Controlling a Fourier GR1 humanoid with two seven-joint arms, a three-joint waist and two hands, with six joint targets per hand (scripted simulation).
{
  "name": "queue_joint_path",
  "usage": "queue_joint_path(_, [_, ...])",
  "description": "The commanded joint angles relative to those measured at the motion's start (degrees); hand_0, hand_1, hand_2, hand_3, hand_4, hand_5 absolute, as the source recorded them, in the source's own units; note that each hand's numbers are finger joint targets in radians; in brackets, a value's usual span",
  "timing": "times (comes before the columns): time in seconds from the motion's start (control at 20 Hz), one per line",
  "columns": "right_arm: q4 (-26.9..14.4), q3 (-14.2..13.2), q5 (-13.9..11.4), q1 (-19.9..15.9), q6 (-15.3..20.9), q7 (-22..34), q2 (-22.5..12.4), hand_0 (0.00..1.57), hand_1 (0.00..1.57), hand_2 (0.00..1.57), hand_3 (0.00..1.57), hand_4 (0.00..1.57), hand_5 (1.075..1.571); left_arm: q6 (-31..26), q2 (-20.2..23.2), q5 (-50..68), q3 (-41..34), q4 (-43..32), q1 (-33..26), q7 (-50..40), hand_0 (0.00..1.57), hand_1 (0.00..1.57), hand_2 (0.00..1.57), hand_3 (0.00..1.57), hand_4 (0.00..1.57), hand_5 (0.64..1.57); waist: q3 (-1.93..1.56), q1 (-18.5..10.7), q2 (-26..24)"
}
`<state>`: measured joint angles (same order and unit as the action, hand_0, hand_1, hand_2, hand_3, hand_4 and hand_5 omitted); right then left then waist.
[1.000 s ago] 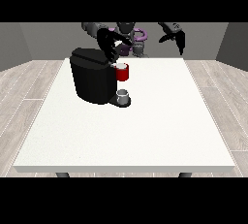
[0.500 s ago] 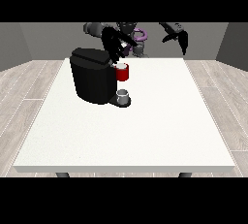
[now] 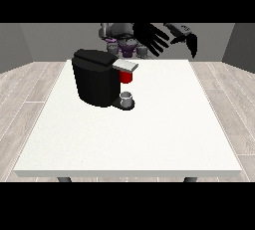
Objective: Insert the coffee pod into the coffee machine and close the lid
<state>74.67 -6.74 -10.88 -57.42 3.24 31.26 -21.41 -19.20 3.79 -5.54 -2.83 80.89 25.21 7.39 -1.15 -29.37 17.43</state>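
Machine (image 3: 98,82): table's (image 3: 149,134) far left part; red thing at the machine (image 3: 126,76) under its lid.
Grey thing (image 3: 127,98): on machine's base.
Hand at the view's left (image 3: 152,36): fingers spread, empty.
Hand at the view's right (image 3: 187,39): fingers — cannot tell.

You'll find no readable text, label or number anywhere (not even on the coffee machine (image 3: 99,77)).

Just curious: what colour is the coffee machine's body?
Black, seen in the front view: the coffee machine on the table.
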Motion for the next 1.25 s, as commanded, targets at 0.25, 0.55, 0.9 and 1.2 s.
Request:
queue_joint_path(0.25, [-5.1, 2.7, 0.0, -9.0, 1.1, -10.5, 5.7, 0.00, 0.00, 0.00, 0.00, 0.00, 1.571, 0.4, -1.2, -0.5, 1.8, 1.9, 4.1, -0.6, 0.00, 0.00, 0.00, 0.00, 0.32, 1.571, 1.19, -2.9, 4.4])
queue_joint_path(0.55, [-11.3, 1.1, 0.3, -10.6, 1.5, -19.3, 6.1, 0.00, 0.00, 0.00, 0.00, 0.00, 1.571, -0.2, 0.1, -0.1, 1.4, 4.9, 5.2, -2.3, 0.00, 0.00, 0.00, 0.00, 0.25, 1.571, 1.16, -2.5, 6.7])
queue_joint_path(0.9, [-11.8, 5.1, 0.6, -7.8, 1.1, -24.9, 13.4, 0.00, 0.00, 0.00, 0.00, 0.00, 1.571, 2.8, -1.9, -1.7, 2.0, 3.7, -0.3, -2.8, 0.00, 0.00, 0.00, 0.00, 0.27, 1.571, 1.16, 3.5, 0.5])
queue_joint_path(1.2, [-8.8, 9.6, 1.9, 0.5, -0.4, -29.9, 20.5, 0.00, 0.00, 0.00, 0.00, 0.26, 1.571, 2.8, 1.1, 0.9, -3.7, 0.2, -6.2, 0.4, 0.00, 0.00, 0.00, 0.00, 0.27, 1.571, 1.17, 11.0, -6.1])
